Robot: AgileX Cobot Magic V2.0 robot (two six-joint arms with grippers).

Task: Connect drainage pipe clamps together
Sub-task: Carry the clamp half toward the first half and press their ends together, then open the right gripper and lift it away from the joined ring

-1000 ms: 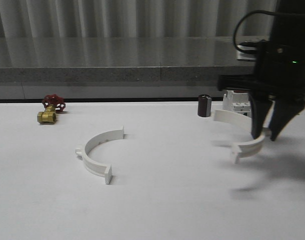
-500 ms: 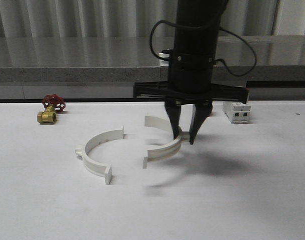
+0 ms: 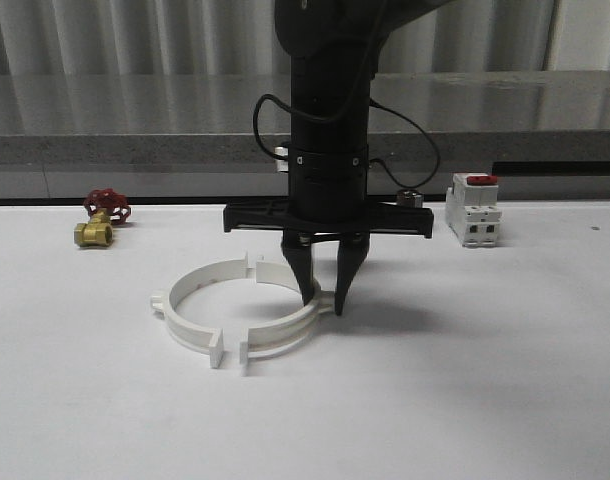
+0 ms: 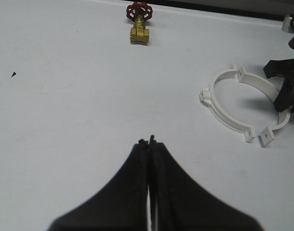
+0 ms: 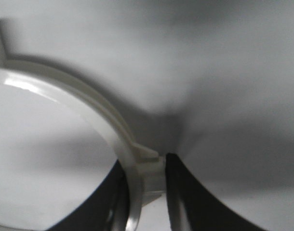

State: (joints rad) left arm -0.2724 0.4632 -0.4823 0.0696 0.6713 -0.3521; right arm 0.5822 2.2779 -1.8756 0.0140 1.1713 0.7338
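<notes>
Two white half-ring drainage pipe clamps lie on the white table as a near-closed ring. The left half (image 3: 185, 328) (image 4: 207, 96) rests free. My right gripper (image 3: 323, 300) (image 5: 147, 173) points straight down and is shut on the right half (image 3: 275, 340) (image 5: 89, 106) (image 4: 266, 136) at its side lug. The end tabs of the two halves face each other with narrow gaps at the front and the back. My left gripper (image 4: 148, 141) is shut with nothing in it, over bare table, well apart from the ring.
A brass valve with a red handwheel (image 3: 100, 222) (image 4: 139, 21) lies at the back left. A white boxy breaker with a red switch (image 3: 473, 210) stands at the back right. A grey ledge runs behind the table.
My right arm has carried the right half from the table's right side leftward to the left half and lowered it, so the two now form a ring. The left half has not moved.
</notes>
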